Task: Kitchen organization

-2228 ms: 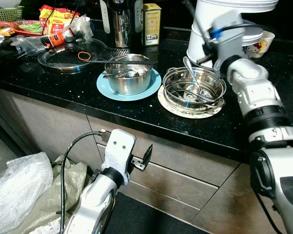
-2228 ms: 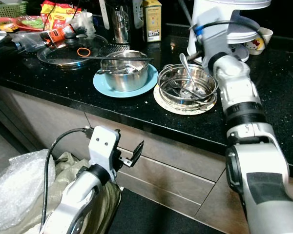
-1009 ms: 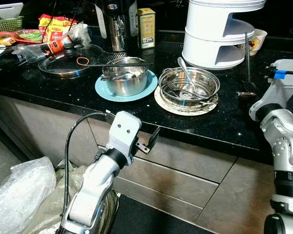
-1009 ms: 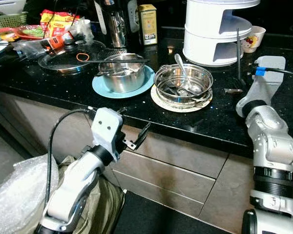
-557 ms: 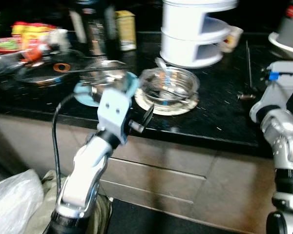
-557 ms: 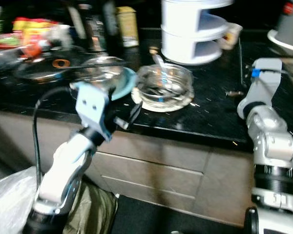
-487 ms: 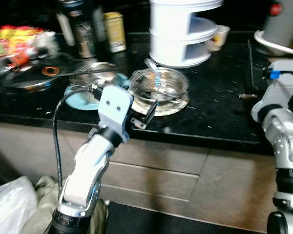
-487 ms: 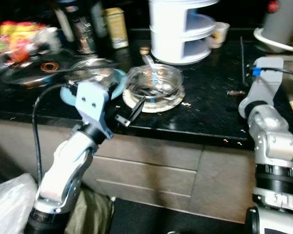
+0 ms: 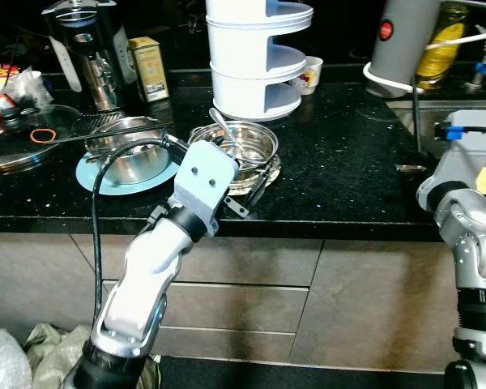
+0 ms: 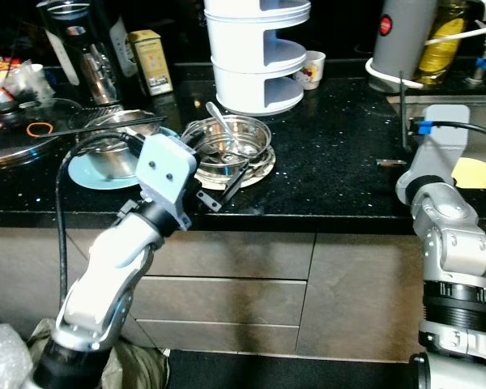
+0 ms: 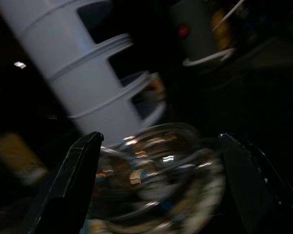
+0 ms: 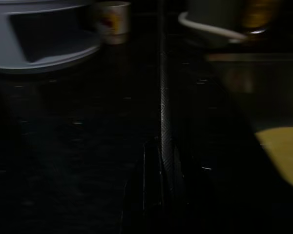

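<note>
**Dark kitchen table, two grippers over it**

A black speckled table (image 9: 340, 170) is seen above grey drawer fronts (image 9: 251, 304). On it are counted one white three-tier rack (image 9: 255, 53), one small printed cup (image 9: 311, 74), one steel bowl (image 9: 236, 150) on a pale plate with cutlery inside, one steel pot (image 9: 125, 158) on one blue plate (image 9: 97, 180), one glass lid (image 9: 20, 146) carrying an orange band, one yellow tin (image 9: 149, 69), one steel jug (image 9: 85, 49) and one grey water filter.

The left gripper (image 9: 251, 194) is held at the table's front edge, just before the steel bowl, with its two fingers (image 11: 73, 185) spread wide and nothing between them; in the left wrist view the bowl and the rack lie ahead of them.

The right gripper (image 10: 405, 121) is raised over the table near the sink. In the right wrist view one thin, upright dark utensil (image 12: 163, 107) is seen clamped between its fingers; what kind of utensil it is cannot be told.
</note>
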Robot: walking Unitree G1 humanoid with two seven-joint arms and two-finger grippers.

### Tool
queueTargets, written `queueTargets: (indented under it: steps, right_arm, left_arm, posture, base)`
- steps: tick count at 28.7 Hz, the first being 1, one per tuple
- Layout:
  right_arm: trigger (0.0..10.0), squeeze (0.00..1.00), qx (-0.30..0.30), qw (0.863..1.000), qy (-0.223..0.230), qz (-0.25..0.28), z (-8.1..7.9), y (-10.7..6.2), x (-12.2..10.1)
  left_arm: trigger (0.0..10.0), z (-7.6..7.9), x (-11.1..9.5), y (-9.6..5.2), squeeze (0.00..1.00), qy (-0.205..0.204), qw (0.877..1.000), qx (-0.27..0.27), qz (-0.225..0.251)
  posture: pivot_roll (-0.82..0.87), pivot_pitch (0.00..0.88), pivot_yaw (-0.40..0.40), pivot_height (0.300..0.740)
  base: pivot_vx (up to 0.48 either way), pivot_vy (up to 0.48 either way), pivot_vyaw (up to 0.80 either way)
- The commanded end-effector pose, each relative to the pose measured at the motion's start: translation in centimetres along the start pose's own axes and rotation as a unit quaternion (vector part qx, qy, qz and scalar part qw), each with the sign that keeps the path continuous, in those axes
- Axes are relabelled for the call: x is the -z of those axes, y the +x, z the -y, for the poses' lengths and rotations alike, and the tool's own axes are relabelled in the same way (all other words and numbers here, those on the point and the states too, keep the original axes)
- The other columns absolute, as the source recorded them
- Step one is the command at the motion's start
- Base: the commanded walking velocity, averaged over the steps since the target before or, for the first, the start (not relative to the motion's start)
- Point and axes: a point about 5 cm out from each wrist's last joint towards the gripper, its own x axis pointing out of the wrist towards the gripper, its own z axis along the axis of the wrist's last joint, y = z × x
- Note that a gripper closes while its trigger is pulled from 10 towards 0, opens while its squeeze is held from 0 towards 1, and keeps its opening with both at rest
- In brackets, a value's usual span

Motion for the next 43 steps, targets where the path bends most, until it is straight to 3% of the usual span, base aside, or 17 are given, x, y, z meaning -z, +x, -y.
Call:
queueTargets:
  steps: [1,10,18,25,35,43]
  right_arm:
    - [10.0,0.00,-0.014,1.000,0.006,-0.011,-0.6,-0.1,0.3]
    - [10.0,0.00,-0.044,0.999,0.008,-0.011,-2.0,-0.4,0.4]
    - [10.0,0.00,-0.060,0.998,0.004,-0.012,-2.7,-0.6,0.4]
    - [10.0,0.00,-0.093,0.995,-0.016,-0.012,-4.1,-0.6,0.3]
    - [10.0,0.00,-0.113,0.992,-0.039,-0.025,-4.8,-0.7,0.3]
    - [10.0,0.00,-0.190,0.979,-0.068,-0.020,-6.9,-1.7,0.2]
  left_arm:
    - [10.0,-0.7,0.7,0.3,0.00,0.037,0.999,-0.007,-0.008]
    - [10.0,-1.5,0.4,2.2,0.00,0.041,0.999,-0.016,0.016]
    - [10.0,-1.1,0.4,2.3,0.00,0.046,0.999,-0.013,0.022]
    - [10.0,-2.0,2.3,1.3,0.00,0.116,0.991,-0.044,-0.058]
    - [10.0,-0.7,4.4,-0.1,0.00,0.096,0.986,-0.046,-0.129]
    - [10.0,-1.7,5.2,-0.2,0.00,0.106,0.981,-0.057,-0.152]
  posture:
    - [0.02,0.000,0.019,0.736]
    - [-0.01,0.000,0.027,0.736]
    - [-0.01,0.000,0.024,0.736]
    - [0.00,0.000,0.020,0.736]
    - [0.01,0.000,0.013,0.736]
    - [0.00,0.000,0.017,0.736]
  base:
    - [0.000,0.000,-0.79]
    - [0.000,0.000,-0.79]
    - [0.000,0.000,-0.80]
    - [0.000,0.000,-0.11]
    - [0.000,0.000,0.00]
    - [0.000,0.000,0.00]
